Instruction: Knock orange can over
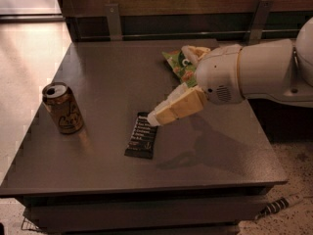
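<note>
Leftward, orange can upright on the table; hand, open and empty, by the black bar.

Three items are counted on one grey bench: one orange can, one black bar and one green snack bag. One tool is seen above the bench, just over the bar's upper end, well apart from the can.
</note>
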You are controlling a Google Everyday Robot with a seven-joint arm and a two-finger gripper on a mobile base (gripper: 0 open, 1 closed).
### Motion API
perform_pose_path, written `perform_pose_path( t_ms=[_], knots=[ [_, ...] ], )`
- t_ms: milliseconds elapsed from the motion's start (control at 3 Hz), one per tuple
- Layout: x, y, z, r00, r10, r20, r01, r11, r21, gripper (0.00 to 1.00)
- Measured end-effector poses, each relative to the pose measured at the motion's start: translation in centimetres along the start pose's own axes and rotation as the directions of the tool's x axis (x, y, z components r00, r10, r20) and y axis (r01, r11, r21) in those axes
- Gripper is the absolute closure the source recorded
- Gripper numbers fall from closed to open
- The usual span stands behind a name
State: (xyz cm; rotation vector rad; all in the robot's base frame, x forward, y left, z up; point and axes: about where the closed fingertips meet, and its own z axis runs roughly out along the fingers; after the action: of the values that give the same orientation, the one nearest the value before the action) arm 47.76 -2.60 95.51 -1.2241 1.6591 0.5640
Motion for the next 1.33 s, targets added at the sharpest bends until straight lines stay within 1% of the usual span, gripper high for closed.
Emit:
perform_pose_path(
  t_ms=[333,667,1000,1333],
  knots=[
    [0.0,0.0,0.0,1.000,0.000,0.000,0.000,1.0000,0.000,0.00],
    [-0.7,-0.2,2.8,0.998,-0.007,0.065,0.008,0.9999,-0.015,0.00],
    [-1.6,-0.3,5.9,0.991,-0.015,0.136,0.021,0.9991,-0.038,0.00],
    [-2.2,0.7,8.9,0.983,-0.010,0.186,0.023,0.9973,-0.069,0.00]
  ],
)
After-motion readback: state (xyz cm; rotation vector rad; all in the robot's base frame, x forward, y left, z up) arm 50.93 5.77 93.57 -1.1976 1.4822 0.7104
